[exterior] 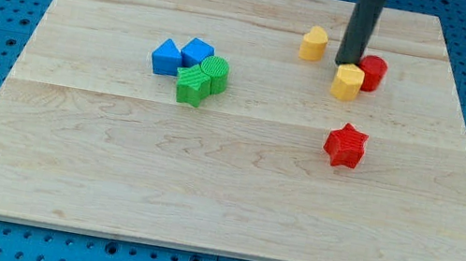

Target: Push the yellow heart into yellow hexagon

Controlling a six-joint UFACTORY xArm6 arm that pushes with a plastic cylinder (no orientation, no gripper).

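Tabletop: pale wooden board (225, 177) on a blue pegboard surround
End effector: plain dark rod with no jaws, so nothing to open, close or grip; my tip (343, 64) down on the board, just behind the yellow hexagon-like block (347, 82), touching or nearly so
Target of push: small yellow heart-shaped block (314, 44), near the view's top, apart to the view's left of the tip
Goal block: yellow hexagon-like block, against the red round block (372, 73) on its right; exact shape hard to make out
Bystanders: red star-shaped block (344, 145) below the pair; two blue blocks (181, 55) and two green blocks (202, 80) clustered at the view's left, well clear
Progress: not done; clear gap between heart and hexagon
Remaining, as judged: tip on the wrong side of the heart; needs to go round to the heart's left, then push rightward and slightly down
Risk: hexagon nudged away by the tip beforehand
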